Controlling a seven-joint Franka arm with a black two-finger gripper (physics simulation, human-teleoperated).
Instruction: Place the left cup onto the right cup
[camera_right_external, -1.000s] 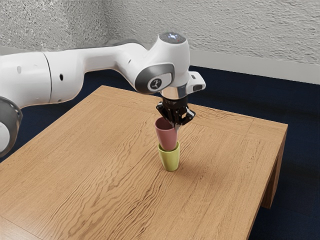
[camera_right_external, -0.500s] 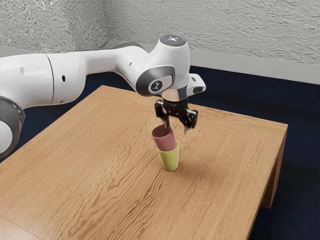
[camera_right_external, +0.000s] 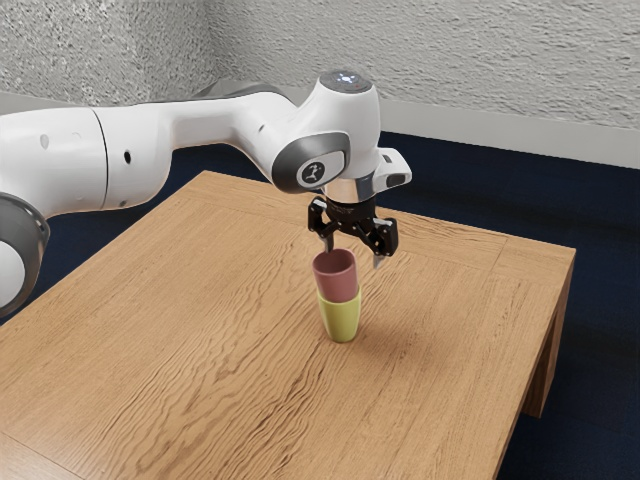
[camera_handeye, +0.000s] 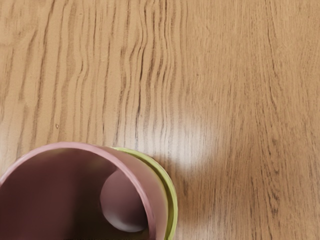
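Inside the green cup (camera_right_external: 341, 319), the pink cup (camera_right_external: 336, 274) sat nested mouth-up. Its lower part was sunk below the green cup's rim and its upper part stood clear above it, roughly upright. The green cup itself stood on the wooden table (camera_right_external: 190, 330). Directly above the green cup hung the gripper (camera_right_external: 355, 243), let go of everything, its two black fingers spread wide and apart from the pink rim. From the wrist camera, the pink cup (camera_handeye: 50, 200) showed its hollow interior, with a thin arc of the green cup (camera_handeye: 171, 192) hugging its outer wall and bare table (camera_handeye: 225, 75) beyond.

By the look of things the stacking was done. The pink cup appeared to be a light, rigid, thin-walled tumbler with a smooth and probably slippery taper. A pinch across its body would tend to slide upward, so the surer hold would be at the rim, one finger inside and one outside. Any pull from there might drag the green cup along if the two were wedged.
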